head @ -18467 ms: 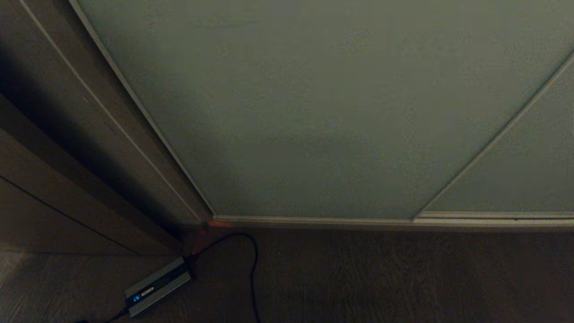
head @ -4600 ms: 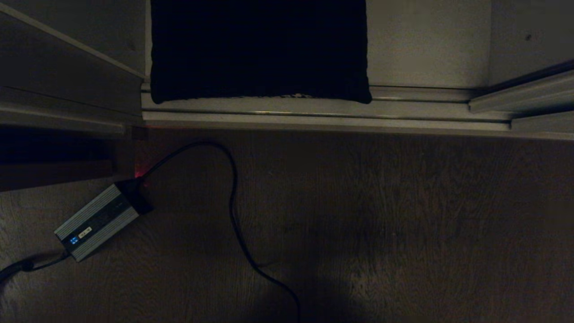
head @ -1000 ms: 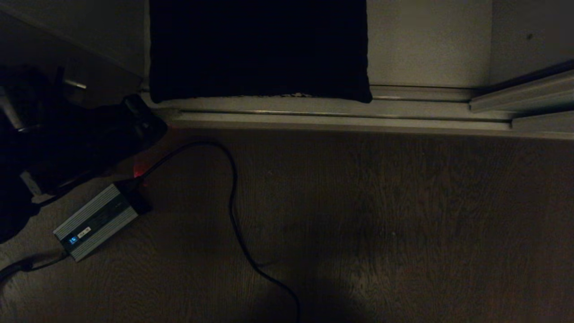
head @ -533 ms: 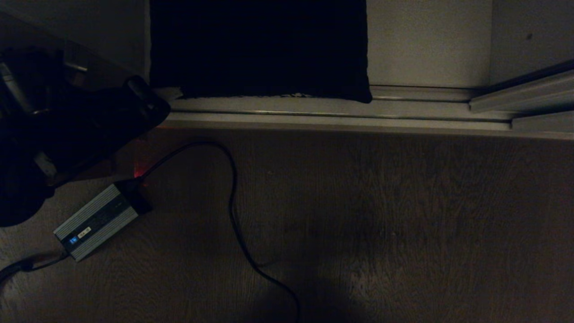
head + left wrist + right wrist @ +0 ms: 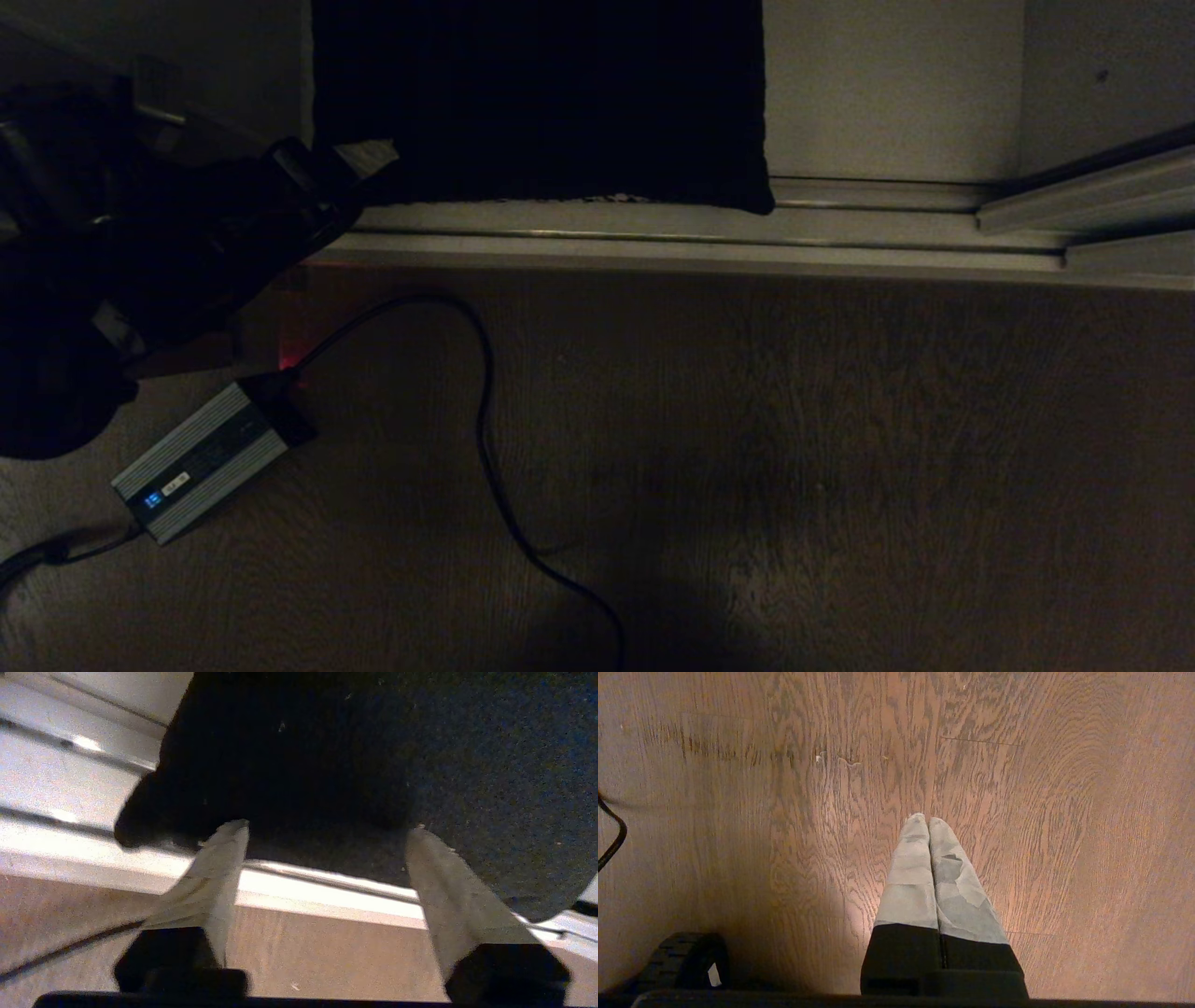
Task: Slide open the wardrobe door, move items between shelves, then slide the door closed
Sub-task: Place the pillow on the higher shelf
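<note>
A: Head view: door slid aside, black cushion (image 5: 537, 98) on bottom shelf (image 5: 887, 93) behind floor track (image 5: 700, 238).
B: Left gripper (image 5: 327, 833), fingers apart, at its corner; next, straddle and close. Right gripper (image 5: 928, 821) shut, parked.

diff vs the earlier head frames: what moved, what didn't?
The sliding wardrobe door was shut across the view, now slid aside to the right, exposing the black cushion on its shelf. The left claw came in from the left to the cushion's corner and opened. Cushion, power brick and cable unmoved; right claw shut over the floor.
</note>
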`<state>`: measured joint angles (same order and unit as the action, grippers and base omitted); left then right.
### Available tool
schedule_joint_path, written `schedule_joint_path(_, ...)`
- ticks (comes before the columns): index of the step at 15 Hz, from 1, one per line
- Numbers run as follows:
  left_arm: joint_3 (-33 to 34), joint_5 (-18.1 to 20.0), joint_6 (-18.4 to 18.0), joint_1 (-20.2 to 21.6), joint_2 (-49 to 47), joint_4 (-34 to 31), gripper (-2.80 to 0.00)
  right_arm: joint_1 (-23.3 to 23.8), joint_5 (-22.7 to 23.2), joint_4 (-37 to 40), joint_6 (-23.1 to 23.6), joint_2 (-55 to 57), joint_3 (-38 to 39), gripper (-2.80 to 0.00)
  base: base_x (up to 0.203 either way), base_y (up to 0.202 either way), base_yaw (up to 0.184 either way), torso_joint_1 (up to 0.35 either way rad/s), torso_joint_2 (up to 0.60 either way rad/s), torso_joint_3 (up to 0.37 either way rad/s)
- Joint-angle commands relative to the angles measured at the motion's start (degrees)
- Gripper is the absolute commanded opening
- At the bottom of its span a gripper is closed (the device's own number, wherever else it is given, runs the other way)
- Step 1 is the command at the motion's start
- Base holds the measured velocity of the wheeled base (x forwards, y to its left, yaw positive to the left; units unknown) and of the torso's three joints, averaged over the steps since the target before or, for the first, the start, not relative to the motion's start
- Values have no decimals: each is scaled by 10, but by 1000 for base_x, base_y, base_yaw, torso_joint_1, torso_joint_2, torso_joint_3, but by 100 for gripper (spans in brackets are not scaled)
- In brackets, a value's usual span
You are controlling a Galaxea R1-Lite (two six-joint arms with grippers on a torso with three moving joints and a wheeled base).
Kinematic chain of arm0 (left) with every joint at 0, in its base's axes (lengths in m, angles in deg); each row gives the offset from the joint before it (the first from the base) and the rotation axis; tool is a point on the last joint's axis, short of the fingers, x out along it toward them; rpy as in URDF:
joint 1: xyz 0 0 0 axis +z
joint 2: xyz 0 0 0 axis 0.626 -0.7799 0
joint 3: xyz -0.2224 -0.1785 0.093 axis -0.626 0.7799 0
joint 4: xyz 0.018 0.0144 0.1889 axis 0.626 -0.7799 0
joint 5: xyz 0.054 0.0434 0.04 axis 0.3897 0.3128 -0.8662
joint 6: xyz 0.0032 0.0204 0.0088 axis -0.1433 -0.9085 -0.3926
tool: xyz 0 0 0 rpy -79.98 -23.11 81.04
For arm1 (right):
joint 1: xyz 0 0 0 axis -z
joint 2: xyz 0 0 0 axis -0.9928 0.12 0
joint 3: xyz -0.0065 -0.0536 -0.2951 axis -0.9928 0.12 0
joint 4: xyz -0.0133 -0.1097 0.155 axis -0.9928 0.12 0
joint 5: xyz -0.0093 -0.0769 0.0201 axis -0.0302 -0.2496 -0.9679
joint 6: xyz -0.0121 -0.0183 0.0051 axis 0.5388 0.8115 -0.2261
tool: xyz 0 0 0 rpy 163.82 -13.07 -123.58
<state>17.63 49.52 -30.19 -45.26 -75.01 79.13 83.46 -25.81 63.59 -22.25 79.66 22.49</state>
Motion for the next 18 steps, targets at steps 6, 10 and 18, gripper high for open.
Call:
schedule_joint_path(6,-13,0,-36,6,-34,17,0,0,0,0,0,0,2,-280,0,0,0,0,0,0)
schedule_joint_path(10,-20,2,-76,23,-34,37,0,0,0,0,0,0,2,-280,0,0,0,0,0,0)
schedule_joint_path(18,3,7,-129,23,-5,35,0,0,0,0,0,1,2,-280,0,0,0,0,0,0)
